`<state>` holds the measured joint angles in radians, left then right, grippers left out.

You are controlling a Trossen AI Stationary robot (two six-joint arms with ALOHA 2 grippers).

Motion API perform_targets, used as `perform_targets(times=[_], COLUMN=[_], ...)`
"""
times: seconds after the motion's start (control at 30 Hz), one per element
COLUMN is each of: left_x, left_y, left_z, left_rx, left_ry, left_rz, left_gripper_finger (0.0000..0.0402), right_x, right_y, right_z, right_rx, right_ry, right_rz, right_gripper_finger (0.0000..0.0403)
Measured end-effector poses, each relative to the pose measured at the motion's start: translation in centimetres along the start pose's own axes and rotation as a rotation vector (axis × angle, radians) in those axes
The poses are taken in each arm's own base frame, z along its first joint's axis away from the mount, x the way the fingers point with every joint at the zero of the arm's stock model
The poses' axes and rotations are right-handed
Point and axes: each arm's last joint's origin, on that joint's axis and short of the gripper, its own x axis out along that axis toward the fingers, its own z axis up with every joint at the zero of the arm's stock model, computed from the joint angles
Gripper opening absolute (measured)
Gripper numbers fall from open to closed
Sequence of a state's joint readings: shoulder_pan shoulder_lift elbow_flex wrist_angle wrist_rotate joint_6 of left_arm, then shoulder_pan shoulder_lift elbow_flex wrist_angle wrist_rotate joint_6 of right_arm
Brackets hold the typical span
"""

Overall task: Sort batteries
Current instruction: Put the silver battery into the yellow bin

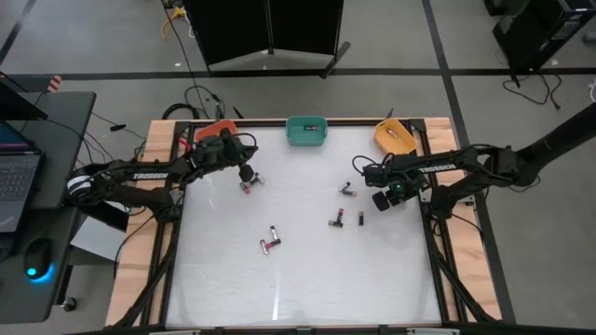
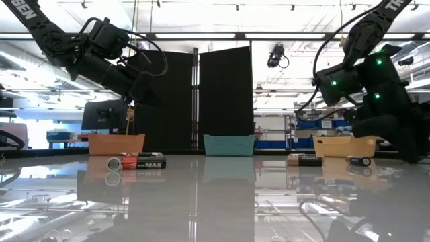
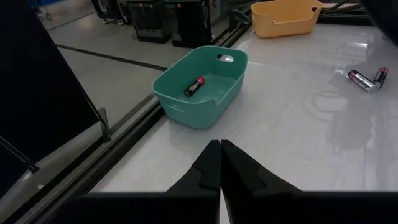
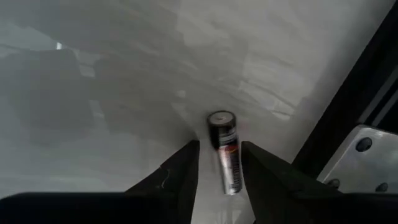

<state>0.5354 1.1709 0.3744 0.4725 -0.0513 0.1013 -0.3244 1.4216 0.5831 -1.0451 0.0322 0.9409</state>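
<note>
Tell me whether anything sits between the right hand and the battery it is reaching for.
Nothing visible does. In the right wrist view the battery lies on the white table directly between the right hand's open fingers, with no other object in the gap.

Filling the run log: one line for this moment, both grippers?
left gripper: shut, empty, above table near orange bin | right gripper: open, straddling dark cylindrical battery lying on white table | teal bin: one battery inside

Bright, even overhead light. The white table [image 1: 298,270] is glossy and throws back ceiling strip lights [image 2: 201,35] as soft streaks. Shadows are faint; nearby gripper fingers look slightly soft in the wrist views.
</note>
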Motion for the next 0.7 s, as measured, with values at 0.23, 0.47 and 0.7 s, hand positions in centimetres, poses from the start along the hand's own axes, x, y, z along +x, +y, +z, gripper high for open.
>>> perform_targets(times=[0.23, 0.47, 0.7], left_x=[0.0, 0.0, 0.0], left_y=[0.0, 0.0, 0.0], left_z=[0.0, -0.1, -0.1], left_rx=[0.0, -0.001, -0.006], left_ry=[0.0, 0.008, 0.012], left_rz=[0.0, -0.001, -0.001], left_gripper_finger=[0.0011, 0.0011, 0.0011], right_x=[-0.3, -0.5, -2.7], right_y=[0.3, 0.7, 2.6], right_z=[0.2, 0.0, 0.2], right_rx=[-0.067, -0.188, -0.283], right_ry=[-0.012, -0.037, -0.155], right_rz=[0.015, 0.029, 0.094], right_gripper_finger=[0.0111, 0.0055, 0.0055])
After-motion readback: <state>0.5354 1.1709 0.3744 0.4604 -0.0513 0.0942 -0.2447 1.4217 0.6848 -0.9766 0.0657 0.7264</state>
